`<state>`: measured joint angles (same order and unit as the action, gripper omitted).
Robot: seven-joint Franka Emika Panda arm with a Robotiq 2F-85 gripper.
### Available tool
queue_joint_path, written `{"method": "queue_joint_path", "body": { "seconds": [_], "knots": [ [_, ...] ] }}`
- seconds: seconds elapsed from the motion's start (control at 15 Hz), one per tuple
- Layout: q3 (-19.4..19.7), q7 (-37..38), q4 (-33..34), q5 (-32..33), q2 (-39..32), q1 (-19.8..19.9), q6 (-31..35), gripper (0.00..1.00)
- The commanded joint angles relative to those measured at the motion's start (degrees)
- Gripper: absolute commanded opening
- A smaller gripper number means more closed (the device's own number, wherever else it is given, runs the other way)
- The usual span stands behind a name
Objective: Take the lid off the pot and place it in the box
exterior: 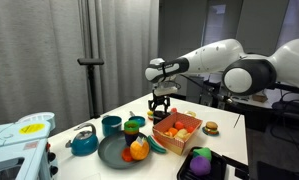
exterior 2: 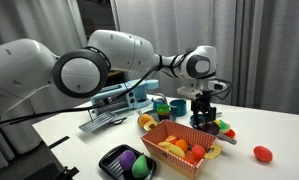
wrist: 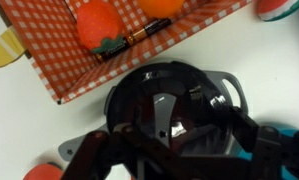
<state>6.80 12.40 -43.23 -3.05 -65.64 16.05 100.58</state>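
Note:
A black pot with side handles stands on the white table just beside the box; it shows in the wrist view [wrist: 227, 84] and, dimly, in both exterior views [exterior: 161, 116] [exterior 2: 202, 123]. Its dark shiny lid [wrist: 169, 105] sits on it. The box [exterior: 190, 130] [exterior 2: 176, 155] [wrist: 84, 72] has orange-red sides and a checked lining and holds several toy fruits. My gripper [exterior: 161, 102] [exterior 2: 202, 104] [wrist: 174, 142] is right over the pot with its fingers spread on either side of the lid, open. The lid's knob is hard to make out.
A dark round plate [exterior: 113, 155] with toy food, a teal kettle [exterior: 84, 143], a teal cup [exterior: 111, 125] and a small pot [exterior: 135, 125] stand near the box. A black box with a purple item [exterior: 199, 163] [exterior 2: 129, 163] is at the front. A toy burger [exterior: 211, 127] lies nearby.

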Motion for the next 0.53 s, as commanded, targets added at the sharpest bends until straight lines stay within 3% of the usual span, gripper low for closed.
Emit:
{"method": "queue_joint_path", "body": {
  "seconds": [0.0,0.13,0.47],
  "knots": [
    [0.1,0.8,2.6,0.3,-1.1,-0.9,1.0,0.53],
    [0.0,0.4,2.5,0.1,-0.6,-1.4,1.7,0.45],
    [-0.2,-0.4,2.2,0.1,0.3,-2.1,2.6,0.45]
  ]
}}
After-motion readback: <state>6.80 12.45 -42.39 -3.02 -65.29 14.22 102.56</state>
